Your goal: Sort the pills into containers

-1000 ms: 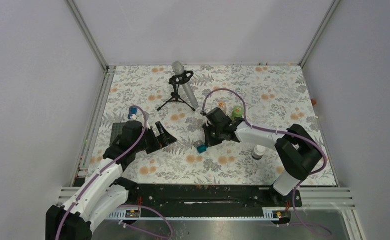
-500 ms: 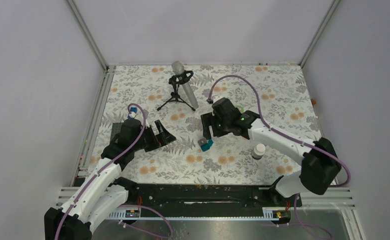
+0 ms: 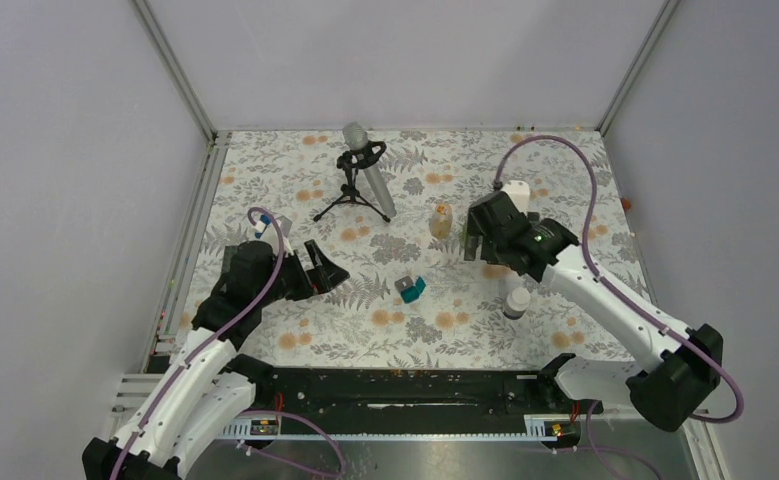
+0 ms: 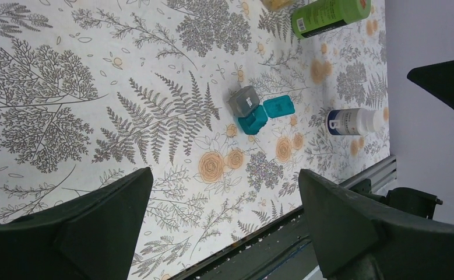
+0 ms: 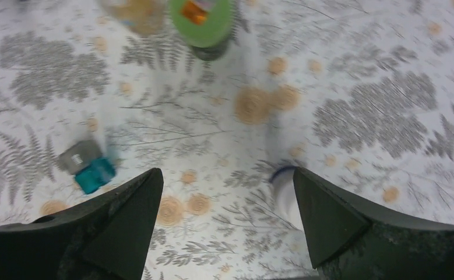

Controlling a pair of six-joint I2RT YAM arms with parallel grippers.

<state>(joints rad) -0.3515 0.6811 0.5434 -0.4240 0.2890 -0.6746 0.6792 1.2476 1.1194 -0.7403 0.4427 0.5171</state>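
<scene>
We see left gripper [image 3: 336,271] wide open, empty; right gripper [image 3: 474,240] wide open, empty; pill box [image 3: 411,288] on table [image 3: 265,170] between them, white bottle [image 3: 515,302] near.

On the flowered counter [image 3: 565,180] a small teal pill box [image 3: 411,289] lay near the middle. The left claw [image 3: 323,266] stood open, well apart from it. The right claw [image 3: 471,238] hung just beside an amber bottle [image 3: 442,218]. A white bottle [image 3: 516,302] stood nearer the front, and a microphone [image 3: 365,175] on its tripod stood behind.
</scene>
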